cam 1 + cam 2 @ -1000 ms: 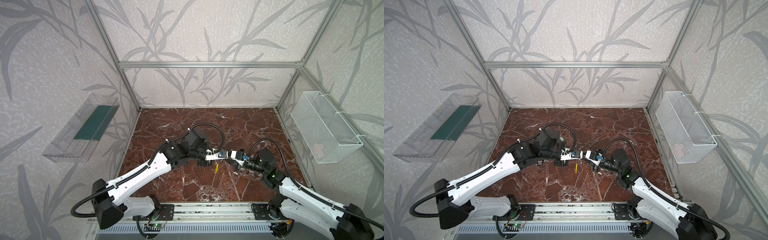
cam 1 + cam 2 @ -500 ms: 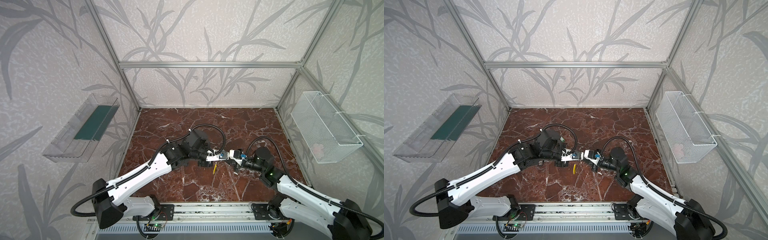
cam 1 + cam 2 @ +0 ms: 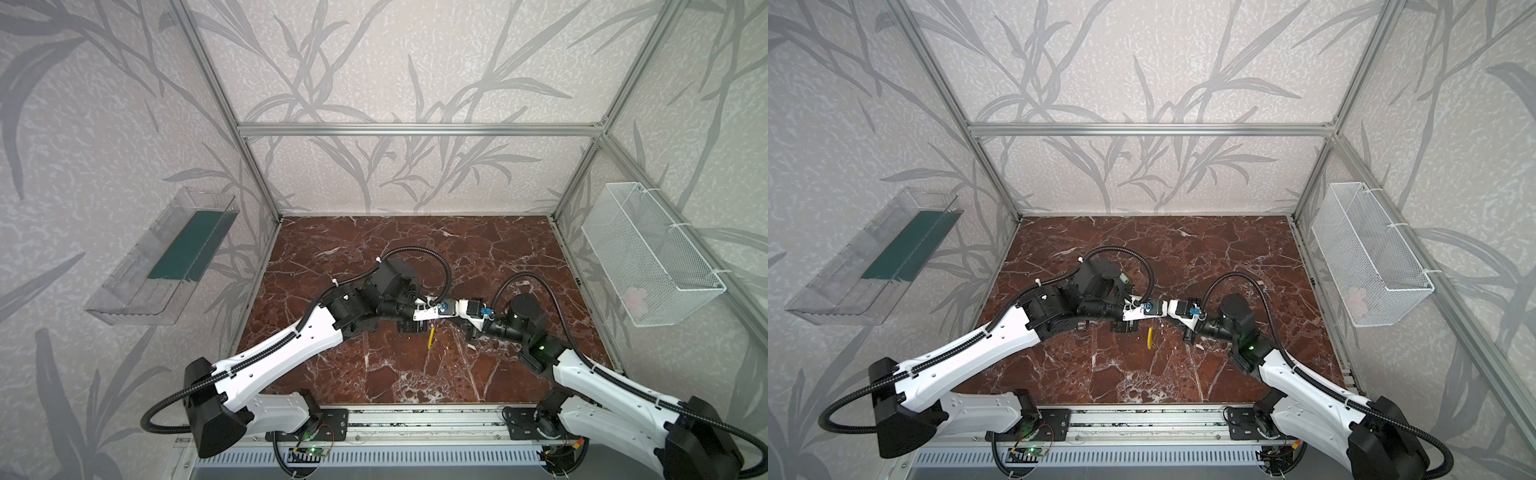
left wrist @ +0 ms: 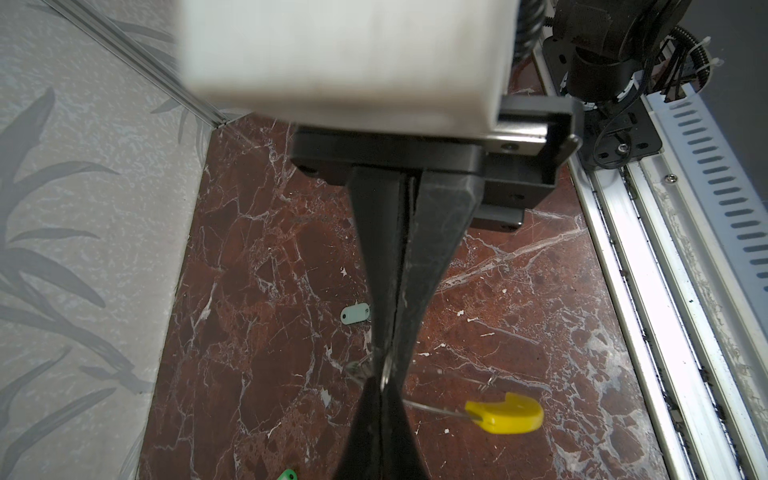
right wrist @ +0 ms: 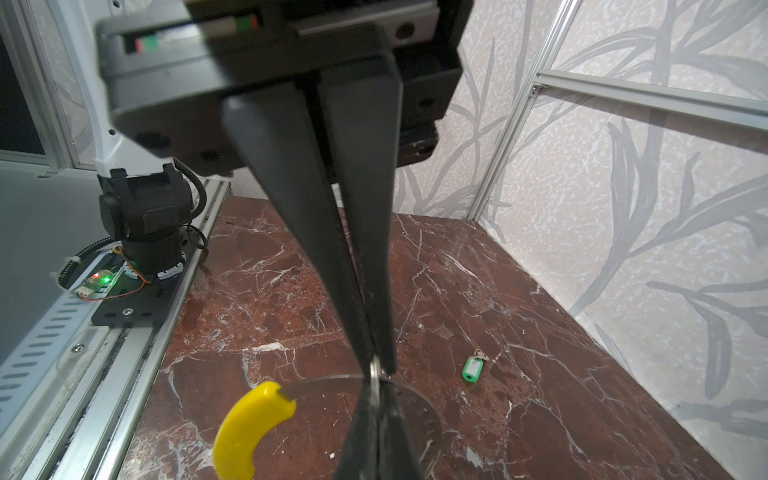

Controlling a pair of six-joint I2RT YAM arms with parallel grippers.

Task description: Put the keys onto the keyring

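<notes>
Left pincer [image 4: 384, 368] clenched tight on the thin grey wire of the keyring [image 4: 505, 412], fingers pressed flat together down to the tips. Right pincer [image 5: 376, 363] clenched likewise on the same wire, tip to tip with the left one, both pinching almost one spot. Yellow sleeve [image 3: 431, 336] of the keyring off to one side of that spot, toward the front rail [image 3: 415, 419] in both top views, clear of both sets of fingers. Touching the tabletop [image 3: 395, 374] or hanging just above it: cannot tell. Pale key [image 4: 354, 312] flat on the marble just beside the keyring, close by a finger of the left pincer yet apart from the wire. Green-rimmed key [image 5: 472, 369] also flat on the marble, near the keyring on its back-wall side, outside the loop. Two keys or one seen twice: cannot tell. Wide bare marble round the keyring on every side. Front rail the nearest edge to the keyring. Side walls, clear tray [image 3: 166, 257] and wire basket [image 3: 648, 257] all well apart from it.
</notes>
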